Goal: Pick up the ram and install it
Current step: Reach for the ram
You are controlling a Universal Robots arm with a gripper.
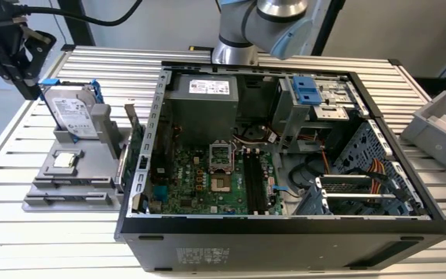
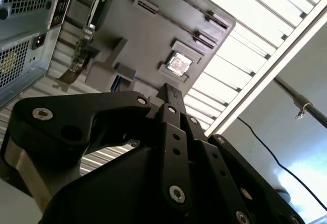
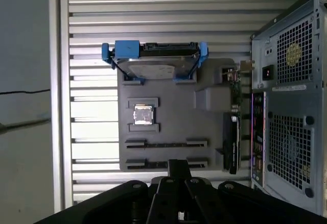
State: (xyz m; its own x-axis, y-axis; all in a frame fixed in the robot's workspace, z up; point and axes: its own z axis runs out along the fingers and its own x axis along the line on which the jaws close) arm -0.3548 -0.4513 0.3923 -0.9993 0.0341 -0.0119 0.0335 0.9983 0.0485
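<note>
My gripper (image 1: pixel 26 87) hangs high over the grey parts holder at the exterior view's left. In both wrist views its black fingers (image 2: pixel 171 94) (image 3: pixel 177 167) are closed together with nothing visible between them. The ram stands in the holder's two long narrow slots. The holder's two long narrow slots (image 3: pixel 166 144) lie near the fingertips in the first wrist view. The long black motherboard slots (image 1: pixel 255 180) sit inside the open computer case (image 1: pixel 285 232).
On the holder (image 3: pixel 179 112) stand a silver hard drive with blue rails (image 1: pixel 76 113) (image 3: pixel 156 66), a square processor chip (image 1: pixel 67 160) (image 3: pixel 142 115) and a green expansion card (image 1: pixel 134 151) next to the case. A grey bin (image 1: pixel 440 133) sits at the exterior view's right.
</note>
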